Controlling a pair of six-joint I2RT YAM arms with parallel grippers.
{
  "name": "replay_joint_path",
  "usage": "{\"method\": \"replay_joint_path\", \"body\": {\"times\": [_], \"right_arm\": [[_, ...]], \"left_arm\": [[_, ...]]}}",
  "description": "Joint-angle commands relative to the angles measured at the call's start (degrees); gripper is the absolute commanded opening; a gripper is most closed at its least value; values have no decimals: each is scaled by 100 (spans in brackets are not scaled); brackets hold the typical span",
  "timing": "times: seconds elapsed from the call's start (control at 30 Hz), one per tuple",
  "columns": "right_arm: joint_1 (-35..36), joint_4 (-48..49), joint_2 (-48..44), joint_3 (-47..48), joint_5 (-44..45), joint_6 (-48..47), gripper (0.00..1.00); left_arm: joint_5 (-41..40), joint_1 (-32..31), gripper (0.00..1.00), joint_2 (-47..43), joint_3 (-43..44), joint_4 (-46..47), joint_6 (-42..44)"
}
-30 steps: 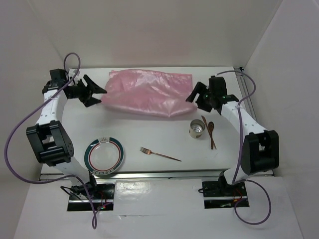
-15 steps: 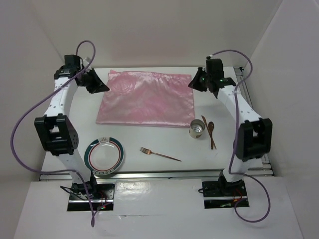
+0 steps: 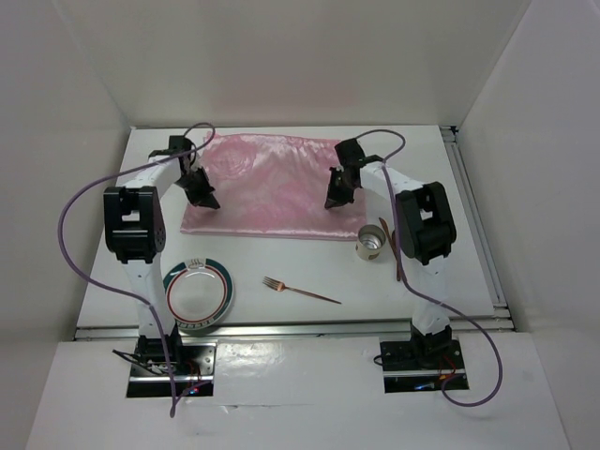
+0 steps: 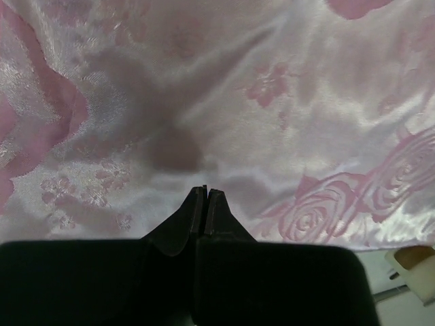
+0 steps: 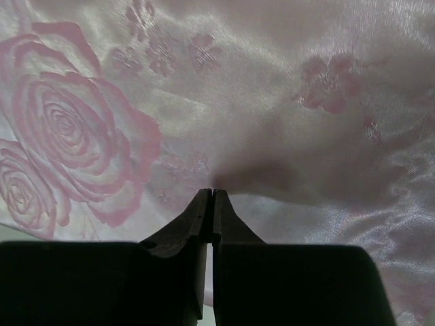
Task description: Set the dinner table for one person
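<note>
The dinner table [image 3: 450,272] is a white tabletop. A shiny pink rose-patterned cloth [image 3: 272,187] lies flat on its far half. My left gripper [image 3: 206,200] is over the cloth's left edge and my right gripper [image 3: 334,200] over its right part. In the left wrist view the left gripper [image 4: 206,190] is shut, its tips at the cloth [image 4: 272,102] with nothing seen between them. The right gripper [image 5: 213,191] is shut in the same way over the cloth [image 5: 306,136]. I cannot tell if the tips touch the fabric.
A plate with a green and red rim [image 3: 198,294] sits near the front left. A copper fork [image 3: 300,292] lies at front centre. A small metal cup [image 3: 371,244] and wooden spoons [image 3: 400,251] are right of the cloth. An aluminium rail [image 3: 478,225] runs along the right edge.
The cloth went from crumpled to spread flat. Both grippers shut, then moved down onto the cloth's left and right parts.
</note>
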Motion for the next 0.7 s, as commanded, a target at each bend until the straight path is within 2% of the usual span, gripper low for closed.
{"method": "replay_joint_path", "body": {"times": [0.0, 0.33, 0.67], "right_arm": [[35, 78, -81, -412, 58, 68, 0], [202, 342, -854, -1994, 137, 227, 0], [369, 518, -1592, -3129, 190, 639, 0]], "left_arm": [[-211, -32, 0, -241, -678, 93, -61], [-430, -32, 0, -1093, -2559, 479, 44], [-430, -32, 0, -1524, -3326, 665, 97]]}}
